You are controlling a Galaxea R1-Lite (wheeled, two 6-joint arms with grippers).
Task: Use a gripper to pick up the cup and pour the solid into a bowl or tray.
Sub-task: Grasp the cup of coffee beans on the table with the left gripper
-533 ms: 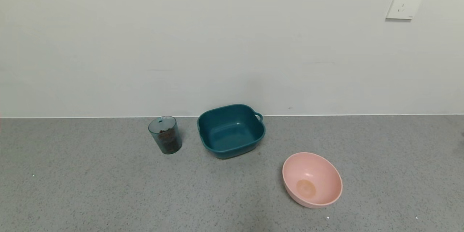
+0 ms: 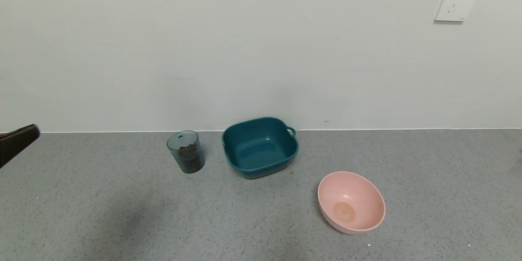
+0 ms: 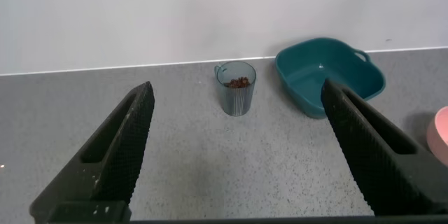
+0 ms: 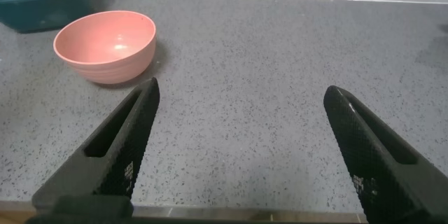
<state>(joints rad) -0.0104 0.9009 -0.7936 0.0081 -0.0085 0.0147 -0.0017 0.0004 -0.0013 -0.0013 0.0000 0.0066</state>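
Note:
The translucent grey-blue cup stands upright on the grey counter, left of the dark teal basin. Brown pellets, the solid, fill part of the cup. The basin is empty. A black fingertip of my left gripper shows at the far left edge of the head view, well left of the cup. In the left wrist view my left gripper is open and empty, with the cup and basin ahead of it. My right gripper is open and empty over bare counter; it is out of the head view.
A round pink bowl sits on the counter in front and to the right of the basin; it also shows in the right wrist view. A white wall with a socket rises right behind the cup and basin.
My left gripper's fingertip has come into the head view at the far left edge. A faint shadow now lies on the counter in front of the cup. The objects have not moved.

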